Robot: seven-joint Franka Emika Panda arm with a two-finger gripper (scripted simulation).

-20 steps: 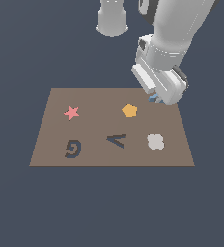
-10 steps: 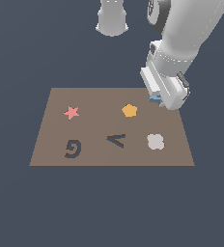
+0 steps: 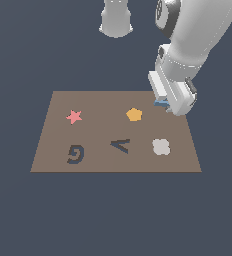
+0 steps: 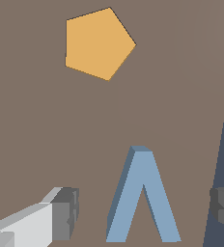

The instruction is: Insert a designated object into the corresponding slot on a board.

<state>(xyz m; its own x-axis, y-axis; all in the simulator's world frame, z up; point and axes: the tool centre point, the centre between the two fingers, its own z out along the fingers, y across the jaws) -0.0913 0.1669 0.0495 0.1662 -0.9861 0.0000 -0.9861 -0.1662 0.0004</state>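
Here the blue chevron [image 4: 142,198] lies flat on the brown board [image 3: 58,150] between the tool's [image 4: 143,212] wide-open, untouching fingers [image 4: 65,212], near the board's far right edge, its tip pointing toward the orange pentagon [image 4: 98,43].

Blue chevron [image 4: 142,198] between spread fingers [image 4: 64,213]

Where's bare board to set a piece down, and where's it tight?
Free: the board strip between the pink star and orange pentagon, and the near edge below the G recess and V slot. Tight: the far corner on the exterior view's right, where the open fingers straddle the blue chevron.
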